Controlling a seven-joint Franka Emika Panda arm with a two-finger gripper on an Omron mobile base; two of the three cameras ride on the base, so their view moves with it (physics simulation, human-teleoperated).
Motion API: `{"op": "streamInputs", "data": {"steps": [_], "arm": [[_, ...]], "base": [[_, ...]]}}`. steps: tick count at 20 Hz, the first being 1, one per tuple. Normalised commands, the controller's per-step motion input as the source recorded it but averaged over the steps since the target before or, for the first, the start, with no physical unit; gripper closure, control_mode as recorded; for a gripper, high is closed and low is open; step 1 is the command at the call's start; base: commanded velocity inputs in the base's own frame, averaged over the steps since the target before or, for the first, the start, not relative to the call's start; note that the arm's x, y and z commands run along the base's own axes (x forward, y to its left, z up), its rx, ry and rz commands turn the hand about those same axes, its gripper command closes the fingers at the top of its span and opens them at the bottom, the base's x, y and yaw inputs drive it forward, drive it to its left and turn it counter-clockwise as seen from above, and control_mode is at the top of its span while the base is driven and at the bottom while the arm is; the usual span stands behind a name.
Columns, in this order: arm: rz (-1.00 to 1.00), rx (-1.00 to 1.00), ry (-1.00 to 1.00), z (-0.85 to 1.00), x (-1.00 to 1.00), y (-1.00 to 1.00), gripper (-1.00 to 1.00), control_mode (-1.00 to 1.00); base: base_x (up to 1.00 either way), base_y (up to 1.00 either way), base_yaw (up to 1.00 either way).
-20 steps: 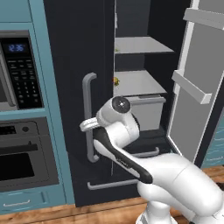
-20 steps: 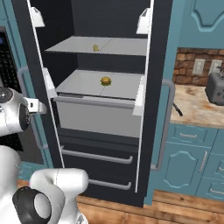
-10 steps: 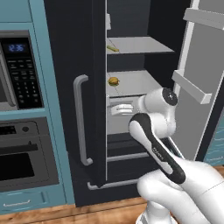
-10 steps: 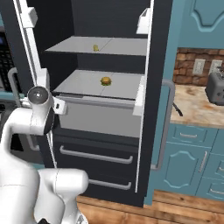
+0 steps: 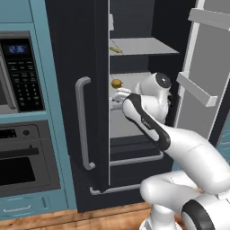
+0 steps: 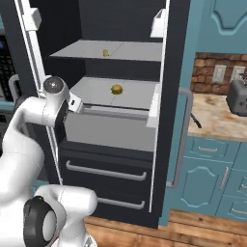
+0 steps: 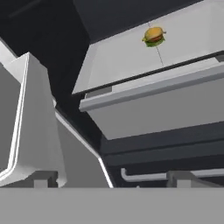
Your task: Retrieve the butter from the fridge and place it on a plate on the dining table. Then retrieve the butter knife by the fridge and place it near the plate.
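- Inside the fridge, the gripper has swung from the left door's handle to the lower shelf front, jaws wide, empty (door released).
- The butter lies on the upper shelf, above the burger; next, push the left door further open.

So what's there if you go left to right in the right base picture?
White robot arm → small yellow-olive butter stick → round brown-and-yellow burger → grey vertical fridge handle → grey toaster.

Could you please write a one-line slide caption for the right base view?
Open fridge with butter on the upper shelf, a burger below, and the open gripper at the shelf edge.
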Motion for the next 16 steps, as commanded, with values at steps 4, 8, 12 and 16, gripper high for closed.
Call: {"op": "streamInputs", "data": {"steps": [4,8,12,16], "arm": [[0.0,-0.07,0.16,0.0,0.23,0.97,-1.0,-1.0],[0.18,-0.25,0.03,0.0,-0.13,1.0,-1.0,-1.0],[0.3,-0.29,-0.01,-0.03,-0.56,1.0,-1.0,-1.0],[0.18,-0.21,-0.02,0.0,-0.41,1.0,-1.0,-1.0]], "base": [[0.0,0.0,0.0],[0.0,0.0,0.0],[0.0,0.0,0.0],[0.0,0.0,0.0]]}}
